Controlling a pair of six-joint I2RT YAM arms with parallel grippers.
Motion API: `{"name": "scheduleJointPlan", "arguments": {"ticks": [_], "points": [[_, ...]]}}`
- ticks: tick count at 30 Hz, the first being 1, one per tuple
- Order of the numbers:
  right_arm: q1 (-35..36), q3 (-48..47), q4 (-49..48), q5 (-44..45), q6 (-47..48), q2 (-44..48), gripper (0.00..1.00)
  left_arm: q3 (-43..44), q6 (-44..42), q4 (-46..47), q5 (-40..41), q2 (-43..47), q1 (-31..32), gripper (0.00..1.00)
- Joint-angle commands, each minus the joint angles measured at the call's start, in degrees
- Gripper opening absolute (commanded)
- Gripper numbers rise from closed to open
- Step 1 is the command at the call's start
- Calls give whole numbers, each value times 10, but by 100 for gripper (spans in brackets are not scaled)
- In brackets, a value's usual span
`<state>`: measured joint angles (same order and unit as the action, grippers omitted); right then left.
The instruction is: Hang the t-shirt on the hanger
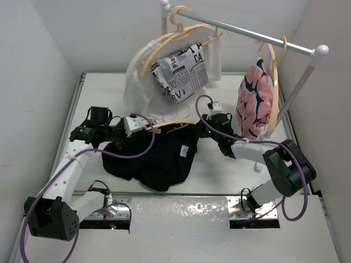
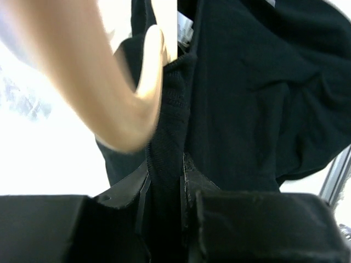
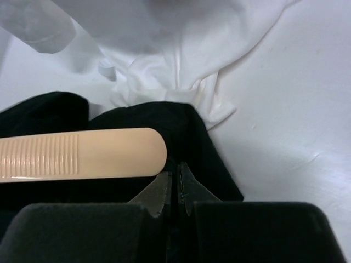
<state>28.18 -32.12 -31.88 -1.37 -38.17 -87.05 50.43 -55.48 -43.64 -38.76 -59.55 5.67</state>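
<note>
The black t-shirt [image 1: 159, 156] lies crumpled on the white table between my two arms. A pale tan hanger [image 1: 173, 125] rests along its far edge. My left gripper [image 1: 134, 125] is at the shirt's left top, and in the left wrist view it [image 2: 164, 170] is shut on the ribbed collar of the t-shirt [image 2: 258, 93], with the hanger arm [image 2: 109, 82] blurred just beside it. My right gripper [image 1: 204, 127] is at the shirt's right top. In the right wrist view it [image 3: 176, 172] is shut with its tips pinching the black t-shirt [image 3: 197, 142], right beside the hanger's rounded end [image 3: 109, 153].
A clothes rack [image 1: 241, 30] stands at the back with a newsprint-lettered garment [image 1: 181, 71] and a pink-and-navy garment [image 1: 253, 101] on hangers. A white cloth [image 3: 181, 49] lies on the table just behind the shirt. The rack's right post [image 1: 296, 90] is near my right arm.
</note>
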Motion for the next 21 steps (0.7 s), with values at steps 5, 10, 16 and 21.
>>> {"name": "scheduleJointPlan", "arguments": {"ticks": [5, 10, 16, 21], "points": [[33, -85, 204, 317, 246, -19, 0, 28, -106, -82, 65, 20, -25, 0], [37, -117, 241, 346, 282, -20, 0, 60, -171, -132, 97, 15, -25, 0], [-14, -113, 242, 233, 247, -35, 0, 98, -207, -187, 31, 14, -30, 0], [-53, -99, 217, 107, 224, -28, 0, 97, -207, -196, 24, 15, -34, 0]]}}
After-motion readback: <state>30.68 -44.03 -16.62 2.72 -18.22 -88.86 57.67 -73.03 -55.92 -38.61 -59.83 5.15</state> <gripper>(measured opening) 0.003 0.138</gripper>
